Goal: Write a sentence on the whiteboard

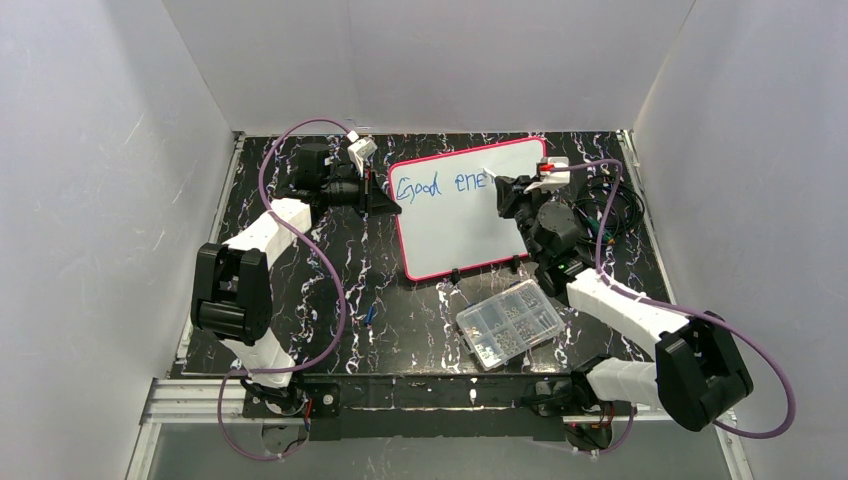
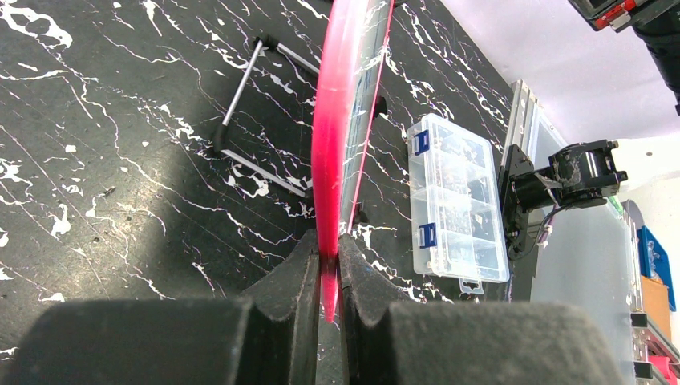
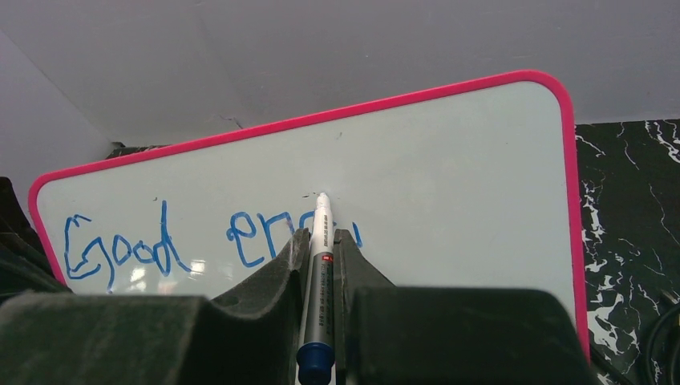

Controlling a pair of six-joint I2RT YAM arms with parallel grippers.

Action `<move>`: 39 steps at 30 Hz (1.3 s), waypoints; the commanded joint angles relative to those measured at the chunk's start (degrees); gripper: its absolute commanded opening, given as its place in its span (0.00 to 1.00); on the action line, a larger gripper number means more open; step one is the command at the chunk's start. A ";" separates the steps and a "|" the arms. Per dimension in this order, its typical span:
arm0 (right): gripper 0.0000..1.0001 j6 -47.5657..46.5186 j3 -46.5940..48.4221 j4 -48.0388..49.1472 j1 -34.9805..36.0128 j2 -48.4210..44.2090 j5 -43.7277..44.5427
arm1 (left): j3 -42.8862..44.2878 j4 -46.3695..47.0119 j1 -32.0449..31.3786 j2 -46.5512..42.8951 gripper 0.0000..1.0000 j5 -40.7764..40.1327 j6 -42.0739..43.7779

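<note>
The whiteboard (image 1: 470, 215), white with a pink-red frame, stands tilted at the back of the table. My left gripper (image 1: 385, 200) is shut on its left frame edge (image 2: 333, 160), which runs pink between the two pads. Blue handwriting, the sentence (image 1: 440, 184), reads "Good ene" and a further stroke (image 3: 200, 245). My right gripper (image 3: 321, 241) is shut on a grey and white marker (image 3: 319, 273) with a blue end cap. Its tip touches the board just above the last letters. In the top view the right gripper (image 1: 510, 185) partly hides the end of the writing.
A clear compartmented parts box (image 1: 508, 323) lies in front of the board, also seen in the left wrist view (image 2: 457, 200). A small blue object (image 1: 370, 314) lies on the black marbled table (image 1: 400, 330). White walls enclose three sides. The board's wire stand (image 2: 257, 112) rests behind it.
</note>
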 commanded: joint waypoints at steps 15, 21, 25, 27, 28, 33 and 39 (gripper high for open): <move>0.01 -1.20 -0.90 0.78 -0.26 -1.79 4.63 | 1.02 0.09 0.08 -4.23 0.00 2.08 0.45; 0.01 -0.28 -3.01 -1.21 -0.26 -2.55 4.08 | 1.08 0.09 0.04 -4.28 0.00 2.17 0.42; 0.01 0.39 -3.84 -2.21 -0.26 -2.72 3.08 | 1.02 0.09 0.02 -4.26 0.00 2.17 0.42; 0.01 0.50 -4.25 -2.16 -0.26 -2.89 3.02 | 1.06 0.09 0.04 -4.38 0.00 2.17 0.42; 0.01 0.52 -4.31 -2.21 -0.26 -2.97 3.07 | 1.07 0.09 0.04 -4.40 0.00 2.17 0.41; 0.01 0.70 -3.96 -0.92 -0.26 -3.14 3.72 | 1.02 0.09 0.04 -4.34 0.00 2.17 0.38; 0.01 0.97 -2.03 2.74 -0.26 -1.31 4.17 | 0.98 0.09 0.04 -4.47 0.00 2.17 0.42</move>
